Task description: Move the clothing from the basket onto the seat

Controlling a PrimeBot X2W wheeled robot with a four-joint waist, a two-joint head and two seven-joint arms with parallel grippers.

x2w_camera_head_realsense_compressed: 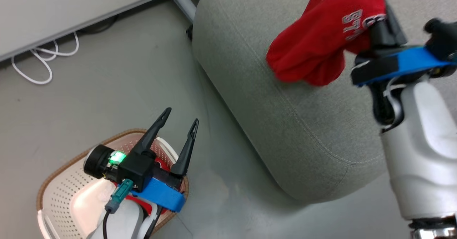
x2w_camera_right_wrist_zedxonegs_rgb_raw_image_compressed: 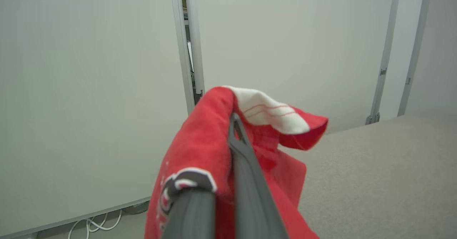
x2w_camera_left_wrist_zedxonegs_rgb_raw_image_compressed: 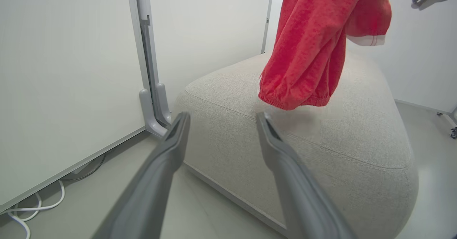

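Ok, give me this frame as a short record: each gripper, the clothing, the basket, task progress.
right gripper: jaws shut on red garment, raised over the seat
left gripper: jaws open, empty, above the basket
held garment: hanging, not yet released
basket: on the floor beside the seat, red fabric showing inside
progress: one piece over the seat, seemingly one left

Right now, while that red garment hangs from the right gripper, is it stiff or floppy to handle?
Probably very floppy: the red garment droops in folds from the shut right gripper. Likely light, since one pinch carries it. It should crumple, not slide, on the fabric seat.
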